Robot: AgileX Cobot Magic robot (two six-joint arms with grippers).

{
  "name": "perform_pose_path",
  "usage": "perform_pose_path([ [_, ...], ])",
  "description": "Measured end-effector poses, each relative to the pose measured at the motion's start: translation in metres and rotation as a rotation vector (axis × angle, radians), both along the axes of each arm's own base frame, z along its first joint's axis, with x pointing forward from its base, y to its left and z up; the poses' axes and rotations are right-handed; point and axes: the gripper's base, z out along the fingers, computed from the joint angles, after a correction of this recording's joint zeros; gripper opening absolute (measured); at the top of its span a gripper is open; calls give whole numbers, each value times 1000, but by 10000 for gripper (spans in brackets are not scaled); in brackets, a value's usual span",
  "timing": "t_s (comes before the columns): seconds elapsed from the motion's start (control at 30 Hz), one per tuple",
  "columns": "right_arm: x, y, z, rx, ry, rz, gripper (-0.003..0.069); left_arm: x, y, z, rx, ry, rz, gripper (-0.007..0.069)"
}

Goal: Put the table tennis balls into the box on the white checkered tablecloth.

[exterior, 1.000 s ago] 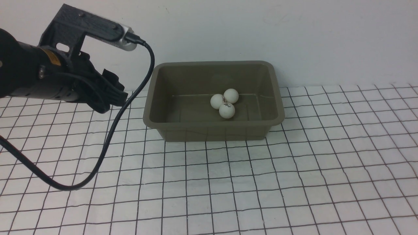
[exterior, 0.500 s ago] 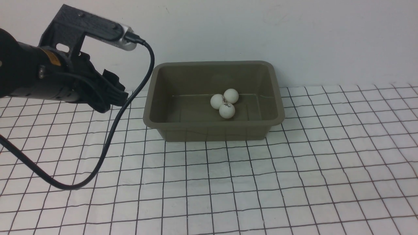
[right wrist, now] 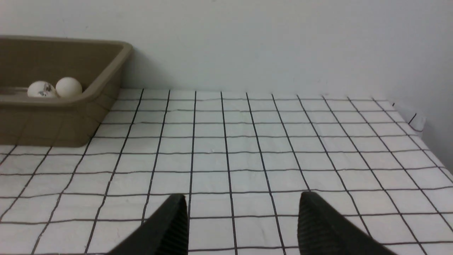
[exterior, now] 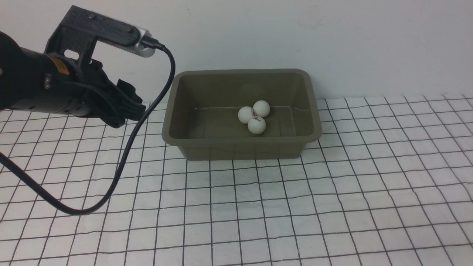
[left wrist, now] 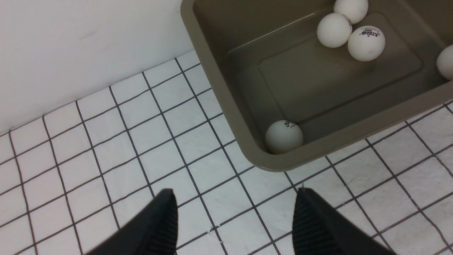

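The olive-grey box (exterior: 184,147) stands on the white checkered tablecloth (exterior: 258,207) against the back wall. Three table tennis balls (exterior: 257,125) cluster on its floor in the front view. The left wrist view shows several balls in the box (left wrist: 219,81): the cluster (left wrist: 366,43), one in the near corner (left wrist: 284,136) and one at the frame's edge (left wrist: 446,62). My left gripper (exterior: 137,105) hovers left of the box, open and empty (left wrist: 235,194). My right gripper (right wrist: 243,197) is open and empty over bare cloth, with the box (right wrist: 88,117) off to one side.
The left arm's black cable (exterior: 122,162) loops down in the air above the cloth in front of the gripper. A white wall (exterior: 332,37) runs right behind the box. The cloth's edge (right wrist: 414,122) meets the wall far ahead of the right gripper.
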Motion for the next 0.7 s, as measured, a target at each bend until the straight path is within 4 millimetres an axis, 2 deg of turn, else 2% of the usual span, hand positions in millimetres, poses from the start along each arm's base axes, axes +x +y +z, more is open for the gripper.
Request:
perform_pose_path([
  [0.3, 1, 0, -8, 5, 38, 1, 390, 0, 0, 0, 0, 3, 0, 395],
  [0.7, 3, 0, -29, 8, 82, 0, 390, 0, 0, 0, -9, 5, 2, 395],
])
